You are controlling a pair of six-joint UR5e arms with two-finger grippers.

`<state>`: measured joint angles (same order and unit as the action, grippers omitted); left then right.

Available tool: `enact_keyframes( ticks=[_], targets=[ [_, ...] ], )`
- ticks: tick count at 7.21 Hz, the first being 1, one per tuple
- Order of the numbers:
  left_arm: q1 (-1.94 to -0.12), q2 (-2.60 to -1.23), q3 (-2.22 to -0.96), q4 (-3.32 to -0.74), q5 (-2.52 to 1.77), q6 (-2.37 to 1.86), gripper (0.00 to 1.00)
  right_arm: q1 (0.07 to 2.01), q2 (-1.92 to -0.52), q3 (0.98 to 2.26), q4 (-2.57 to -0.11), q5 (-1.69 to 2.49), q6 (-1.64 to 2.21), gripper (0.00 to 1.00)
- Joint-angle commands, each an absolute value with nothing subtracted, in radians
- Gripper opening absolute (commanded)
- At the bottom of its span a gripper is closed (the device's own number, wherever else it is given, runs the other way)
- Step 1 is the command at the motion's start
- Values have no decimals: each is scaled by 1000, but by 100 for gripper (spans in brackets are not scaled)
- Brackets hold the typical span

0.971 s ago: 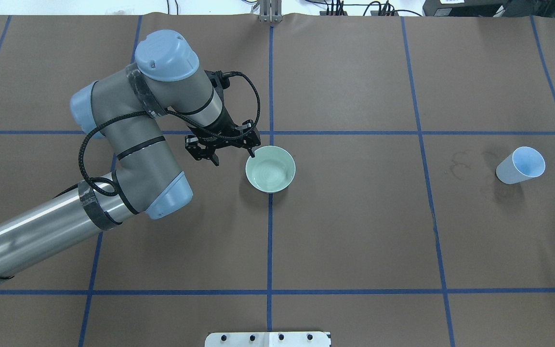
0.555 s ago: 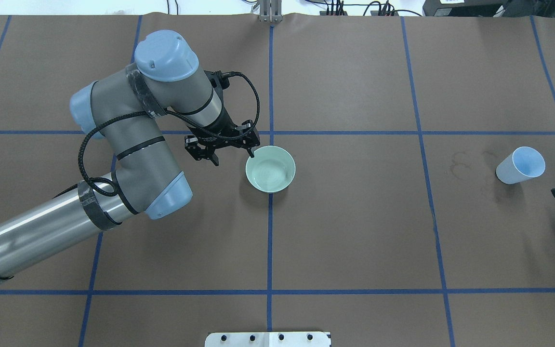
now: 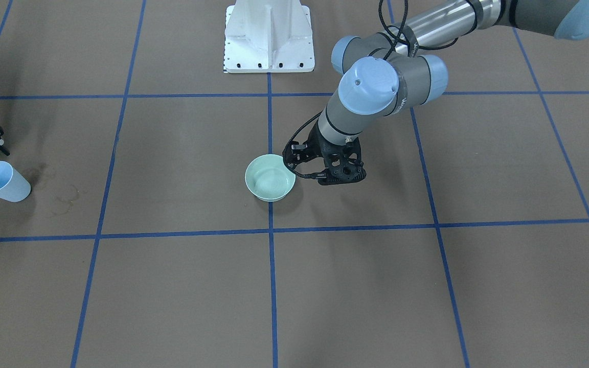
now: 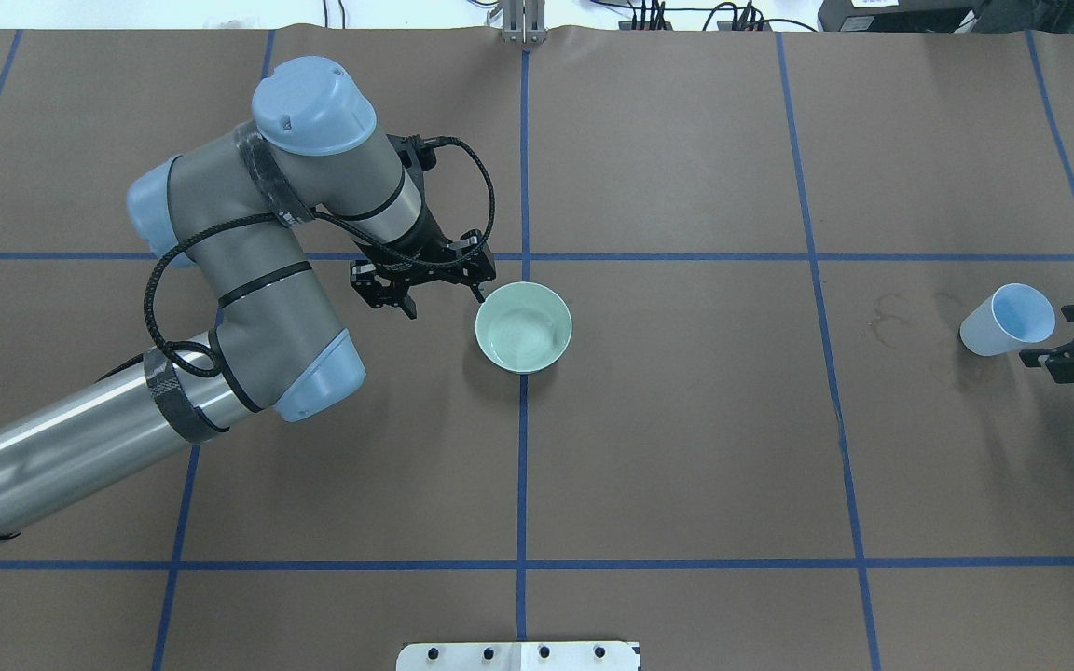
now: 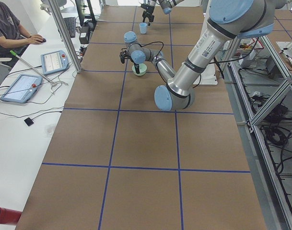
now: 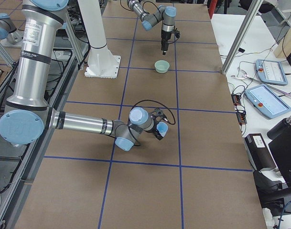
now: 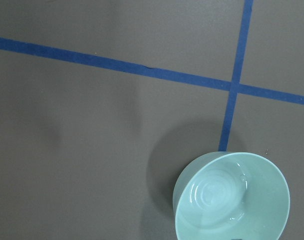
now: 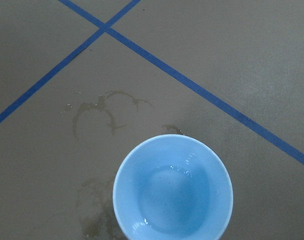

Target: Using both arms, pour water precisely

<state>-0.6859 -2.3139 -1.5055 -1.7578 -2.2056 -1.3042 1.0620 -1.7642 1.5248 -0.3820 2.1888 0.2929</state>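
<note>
Two arms (image 4: 248, 280) (image 6: 83, 125) — one bowl (image 4: 523, 328), one cup (image 4: 1008, 321).

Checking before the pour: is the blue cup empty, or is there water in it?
Not empty: the right wrist view shows the cup holding a shallow pool of water, with faint ripples and glints at its bottom.

The clear, colourless water (image 8: 174, 197) lies as a shallow, faintly rippled pool in the upright light-blue plastic cup (image 8: 126, 180), and white glints in the pale-green ceramic bowl (image 7: 184, 210) may be more of it. The grey-and-silver left arm (image 4: 257, 270) with light-blue joint caps bends over the table (image 4: 686, 447), its black two-finger left gripper (image 4: 445, 307) spread just beside the bowl's rim. The matching right arm (image 6: 83, 125) reaches low, its right gripper (image 4: 1059, 337) spread just beside the cup.
</note>
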Motion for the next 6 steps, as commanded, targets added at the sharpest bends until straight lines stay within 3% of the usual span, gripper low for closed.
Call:
enact_keyframes(
  ticks=[1, 6],
  targets=[
    [-687, -2312, -1508, -1758, -2206, -1304, 87, 1042, -1756, 1514, -380, 2169, 340, 99],
    [-687, -2312, -1509, -1758, -2206, -1308, 87, 1006, -1723, 1513, -380, 2119, 420, 99]
  ],
)
